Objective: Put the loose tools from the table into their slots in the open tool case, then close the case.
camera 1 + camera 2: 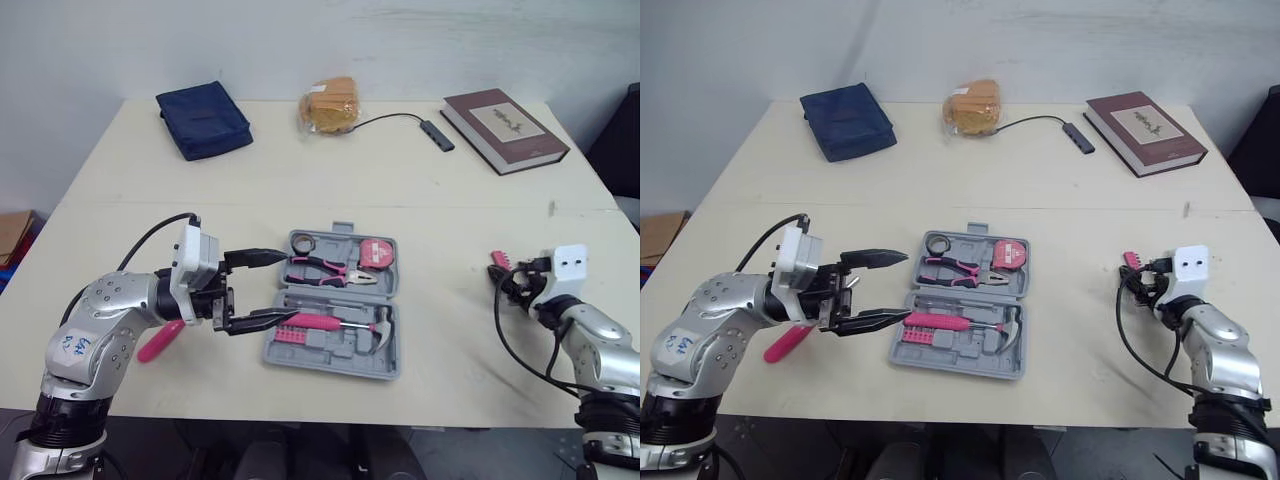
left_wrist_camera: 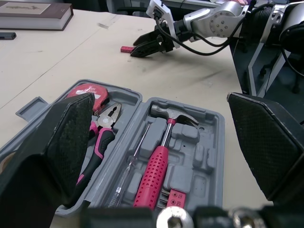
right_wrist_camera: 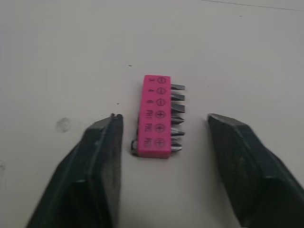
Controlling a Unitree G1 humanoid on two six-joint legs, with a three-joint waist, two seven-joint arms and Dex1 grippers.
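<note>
progress, we judge, is partial: hammer [image 1: 335, 323] and pliers [image 1: 322, 270] sit in the open tool case [image 1: 330, 361] by the table's [image 1: 400, 170] front edge. our right gripper [image 1: 512, 285], fingers spread, straddles the bit holder [image 3: 156, 116] near the right edge. our left gripper [image 1: 286, 288] gapes empty beside the case, and a pink-handled tool [image 1: 160, 340] waits near the front-left corner.

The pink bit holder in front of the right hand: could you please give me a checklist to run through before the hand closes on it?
1. Right hand open: ok, its fingers are spread.
2. Bit holder between the fingers: ok, it lies flat on the table with one finger on each side.
3. Nothing else in the grasp: ok, no other thing lies between the fingers.
4. Tool case open: ok, the lid lies flat.
5. Free slot for the holder: cannot tell; one pink bit strip already sits in the case.
6. Left hand clear of the case: not ok, it hovers open over the case's left edge.
</note>
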